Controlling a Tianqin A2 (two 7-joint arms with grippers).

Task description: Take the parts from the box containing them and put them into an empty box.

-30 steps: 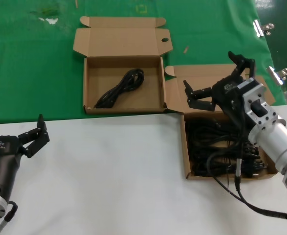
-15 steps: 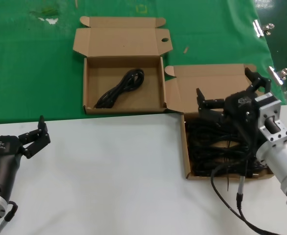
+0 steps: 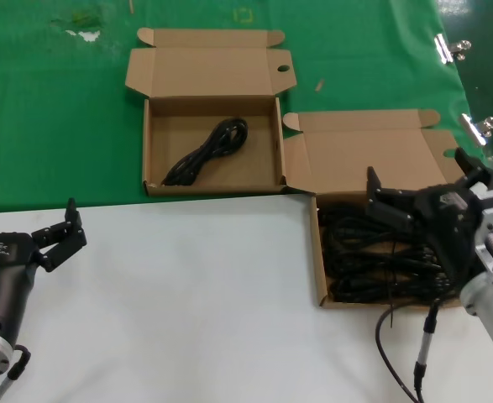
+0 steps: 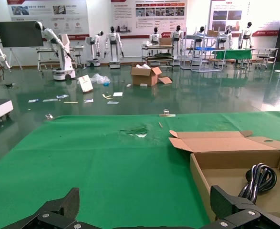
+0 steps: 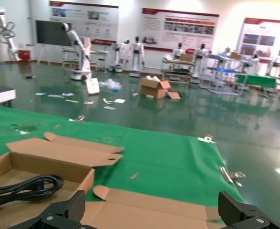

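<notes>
Two brown cardboard boxes lie open. The near right box (image 3: 318,252) holds a heap of black cables (image 3: 372,256). The far left box (image 3: 149,143) holds one looped black cable (image 3: 206,153), which also shows in the left wrist view (image 4: 259,177) and the right wrist view (image 5: 27,187). My right gripper (image 3: 427,189) is open and empty, high over the back of the full box, in front of its flap lid (image 5: 144,210). My left gripper (image 3: 51,228) is open and empty over the white table at the near left.
A green cloth (image 3: 53,101) covers the far half of the surface, the white table (image 3: 187,311) the near half. Metal clips (image 3: 452,48) lie at the far right on the cloth. The right arm's black cord (image 3: 397,336) hangs over the table.
My right gripper has moved down and toward the near right, from above the flap lid to high over the back of the full box. The left arm has not moved.
</notes>
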